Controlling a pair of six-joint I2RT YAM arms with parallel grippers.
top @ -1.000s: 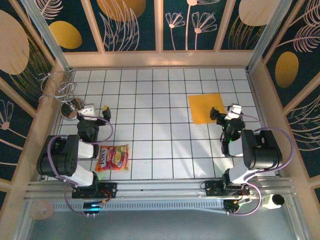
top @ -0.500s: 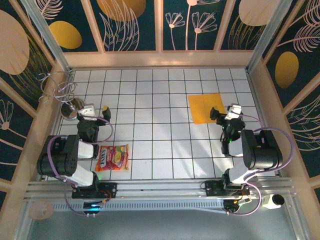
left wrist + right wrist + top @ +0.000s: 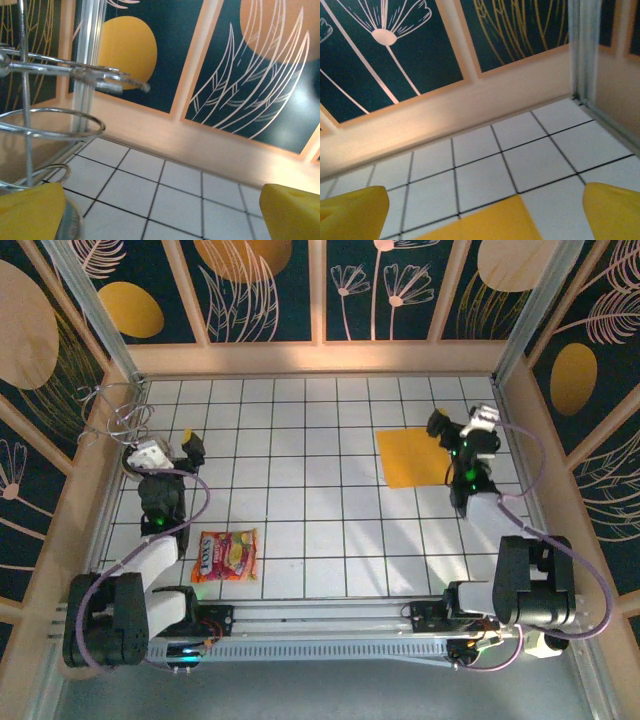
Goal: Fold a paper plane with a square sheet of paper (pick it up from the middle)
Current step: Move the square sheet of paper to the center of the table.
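The square sheet of paper point(image 3: 413, 457) lies flat on the white tiled floor at the right, orange-yellow, with no crease showing. Its far corner point(image 3: 487, 223) shows low in the right wrist view. My right gripper point(image 3: 457, 424) hovers open over the sheet's far right corner, its yellow fingertips point(image 3: 614, 212) wide apart with nothing between them. My left gripper point(image 3: 170, 447) is open near the back left, far from the sheet, and its yellow fingertips point(image 3: 291, 212) hold nothing. The paper plane is out of view.
A red-and-yellow snack packet point(image 3: 225, 555) lies on the floor near the left arm. A wire rack point(image 3: 113, 412) stands in the back left corner, close to the left gripper, and its rings point(image 3: 47, 127) fill the left of that wrist view. Low walls point(image 3: 320, 358) ring the floor.
Both arms have stretched away from their bases. The right gripper moved toward the back over the sheet's far right corner, and the left gripper moved back-left toward the wire rack. The sheet has not moved.
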